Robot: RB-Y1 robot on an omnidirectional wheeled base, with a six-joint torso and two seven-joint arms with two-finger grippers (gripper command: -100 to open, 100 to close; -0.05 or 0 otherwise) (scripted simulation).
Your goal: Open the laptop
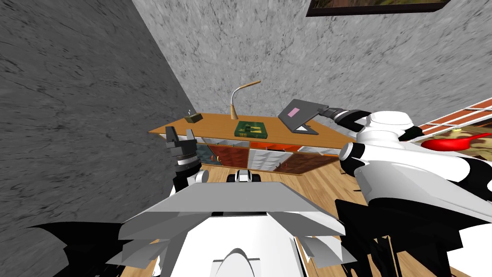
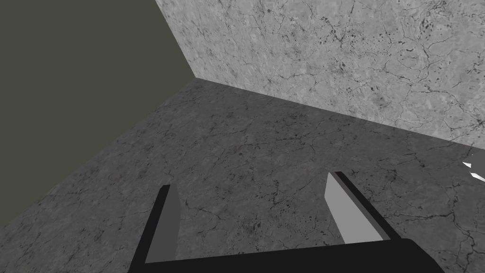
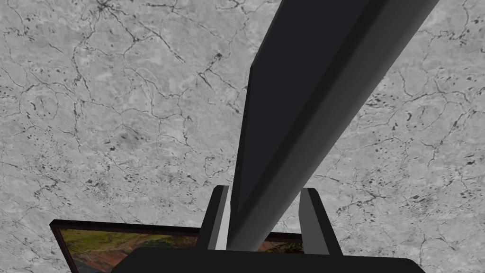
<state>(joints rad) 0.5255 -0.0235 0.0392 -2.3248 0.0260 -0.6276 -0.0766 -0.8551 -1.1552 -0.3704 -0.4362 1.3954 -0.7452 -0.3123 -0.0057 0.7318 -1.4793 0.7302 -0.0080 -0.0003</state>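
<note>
A dark grey laptop [image 1: 298, 115] with a pink patch on its lid stands on the right part of a wooden desk [image 1: 216, 126]. Its lid is raised partway, tilted up off the base. My right gripper [image 1: 323, 111] reaches in from the right and has its open fingers around the lid's free edge. In the right wrist view the lid [image 3: 303, 95] runs as a dark slab between the fingers of the right gripper [image 3: 265, 189], which stand open around it. My left gripper [image 1: 180, 134] is held up by the desk's left end, open and empty [image 2: 250, 181].
On the desk lie a green book [image 1: 251, 129], a small box [image 1: 192, 118] and a bent-neck lamp [image 1: 238, 98]. Drawers and cabinet doors fill the desk's front. Grey walls meet behind it. A red object [image 1: 449, 143] lies on the far right.
</note>
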